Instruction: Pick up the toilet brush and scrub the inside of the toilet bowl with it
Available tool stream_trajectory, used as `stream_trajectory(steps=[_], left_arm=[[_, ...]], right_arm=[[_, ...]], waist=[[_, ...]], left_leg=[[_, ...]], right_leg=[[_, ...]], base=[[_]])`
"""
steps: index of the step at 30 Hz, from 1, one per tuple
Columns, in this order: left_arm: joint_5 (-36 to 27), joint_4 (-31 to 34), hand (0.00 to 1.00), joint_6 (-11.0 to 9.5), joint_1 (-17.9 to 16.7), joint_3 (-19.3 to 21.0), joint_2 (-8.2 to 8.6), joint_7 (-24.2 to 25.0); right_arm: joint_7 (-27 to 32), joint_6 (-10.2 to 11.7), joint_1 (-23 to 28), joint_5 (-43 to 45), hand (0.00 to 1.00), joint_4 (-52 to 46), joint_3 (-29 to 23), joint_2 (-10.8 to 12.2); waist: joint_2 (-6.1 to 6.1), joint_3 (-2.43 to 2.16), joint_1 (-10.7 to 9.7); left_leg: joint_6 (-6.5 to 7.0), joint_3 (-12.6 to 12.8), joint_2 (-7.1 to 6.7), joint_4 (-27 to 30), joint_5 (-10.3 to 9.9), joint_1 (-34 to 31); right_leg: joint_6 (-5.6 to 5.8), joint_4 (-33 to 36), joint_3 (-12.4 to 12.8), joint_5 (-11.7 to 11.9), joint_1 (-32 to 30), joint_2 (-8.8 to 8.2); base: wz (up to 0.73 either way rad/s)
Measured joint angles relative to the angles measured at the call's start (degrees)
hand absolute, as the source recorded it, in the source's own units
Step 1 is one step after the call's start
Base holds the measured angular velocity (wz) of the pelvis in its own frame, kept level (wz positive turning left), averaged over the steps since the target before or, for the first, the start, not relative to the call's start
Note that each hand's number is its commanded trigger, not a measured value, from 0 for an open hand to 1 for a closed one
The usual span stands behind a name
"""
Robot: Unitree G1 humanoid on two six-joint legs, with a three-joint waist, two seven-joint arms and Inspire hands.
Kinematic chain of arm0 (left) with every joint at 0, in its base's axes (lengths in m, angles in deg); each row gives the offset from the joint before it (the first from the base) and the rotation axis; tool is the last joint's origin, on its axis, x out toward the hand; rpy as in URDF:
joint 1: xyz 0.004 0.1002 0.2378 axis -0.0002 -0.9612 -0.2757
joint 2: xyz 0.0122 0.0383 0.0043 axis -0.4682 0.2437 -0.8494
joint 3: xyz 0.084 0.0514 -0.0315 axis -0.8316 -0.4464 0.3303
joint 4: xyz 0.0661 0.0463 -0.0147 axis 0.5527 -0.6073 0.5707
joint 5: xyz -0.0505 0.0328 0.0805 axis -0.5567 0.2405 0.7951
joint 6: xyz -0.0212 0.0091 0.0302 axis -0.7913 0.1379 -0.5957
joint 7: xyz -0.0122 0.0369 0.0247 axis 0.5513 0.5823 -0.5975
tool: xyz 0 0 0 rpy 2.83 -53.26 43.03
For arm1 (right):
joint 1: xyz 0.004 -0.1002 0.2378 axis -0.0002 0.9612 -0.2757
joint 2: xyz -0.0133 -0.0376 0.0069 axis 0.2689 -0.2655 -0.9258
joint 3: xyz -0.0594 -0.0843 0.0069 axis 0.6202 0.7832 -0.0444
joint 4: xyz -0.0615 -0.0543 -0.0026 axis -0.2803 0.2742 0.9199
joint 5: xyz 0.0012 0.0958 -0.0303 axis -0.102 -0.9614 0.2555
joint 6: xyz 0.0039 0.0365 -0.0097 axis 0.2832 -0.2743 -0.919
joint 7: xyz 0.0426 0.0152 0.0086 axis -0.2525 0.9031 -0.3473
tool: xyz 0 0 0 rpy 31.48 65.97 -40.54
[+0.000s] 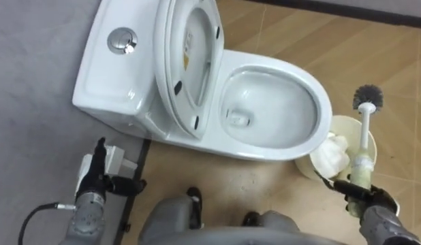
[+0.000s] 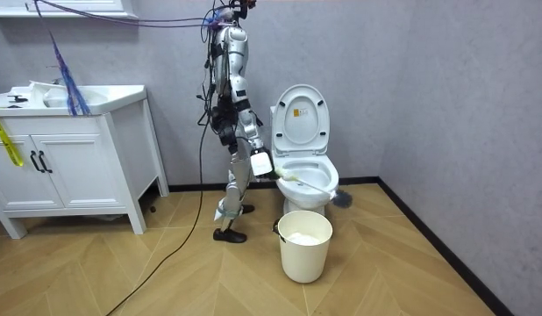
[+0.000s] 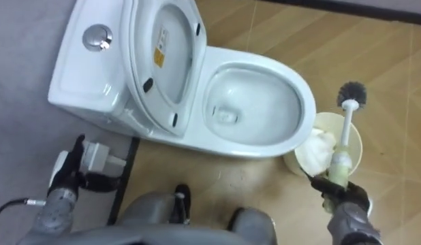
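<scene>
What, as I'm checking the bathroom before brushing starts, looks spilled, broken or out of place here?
Nothing stands out. The toilet is whole with its seat raised, the bucket stands upright beside it, and the right robot hand holds the brush by the bucket, outside the bowl.

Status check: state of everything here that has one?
toilet seat and lid, raised against the tank
toilet bowl, uncovered, brush not in it
toilet brush, held by its handle, head outside the bowl
right hand, fingers curled round the toilet brush
left hand, open, holding nothing
bucket, upright, white wad inside
cabinet doors, shut
</scene>
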Motion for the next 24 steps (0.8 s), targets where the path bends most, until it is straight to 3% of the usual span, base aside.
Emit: stream_trajectory(steps=[6, 9, 13, 16, 24], left_arm=[[0.5, 1.0, 0.00, -0.7, -5.9, 4.3, 1.14, 0.1], [2.8, 2.5, 0.00, -0.7, -7.0, 5.7, 2.03, -0.4], [7.0, 5.2, 0.00, -1.3, -7.5, 5.8, 3.55, -2.2], [12.2, 13.7, 0.00, -1.8, -7.9, 6.2, 3.76, -4.4], [25.2, 28.5, 0.00, -4.5, -5.5, 6.7, 3.74, -11.0]], right_arm=[[0.0, 0.1, 4.1, 12.2, 1.00, -5.4, -0.3, 0.8], [0.0, 0.2, 6.2, 18.5, 1.00, -10.2, 0.3, 1.2], [-0.5, 1.2, 6.5, 24.0, 1.00, -11.7, 0.5, 2.1], [-0.5, 2.4, 6.2, 28.5, 1.00, -11.8, 0.8, 2.3], [-1.8, 4.4, 3.4, 38.1, 1.00, -6.1, 3.3, 3.8]], waist=[[-1.22, -0.33, 0.1], [-1.44, -0.62, 0.5], [-1.57, -0.66, 1.5], [-1.61, -0.66, 3.2], [-2.09, -0.51, 5.5]], left_leg=[[-0.55, 0.2, -0.24, -2.7, -0.6, 6.7], [-0.87, 0.1, -0.09, -3.1, -0.8, 8.3], [-0.89, -0.3, -0.16, -3.6, -0.8, 10.0], [-0.93, -0.7, -0.20, -3.6, -0.8, 9.9], [-0.91, -2.9, -0.94, -3.1, -0.8, 8.8]], right_leg=[[0.25, -4.6, -0.4, 0.8, 7.6, 0.99], [0.10, -6.0, -0.5, 0.9, 9.5, 1.42], [0.05, -7.1, -1.4, 1.0, 11.8, 1.60], [0.08, -7.2, -2.0, 1.0, 12.2, 1.74], [0.34, -7.0, -3.7, 1.0, 12.2, 1.43]], base=[[-0.01], [0.00], [0.09], [0.09], [0.13]])
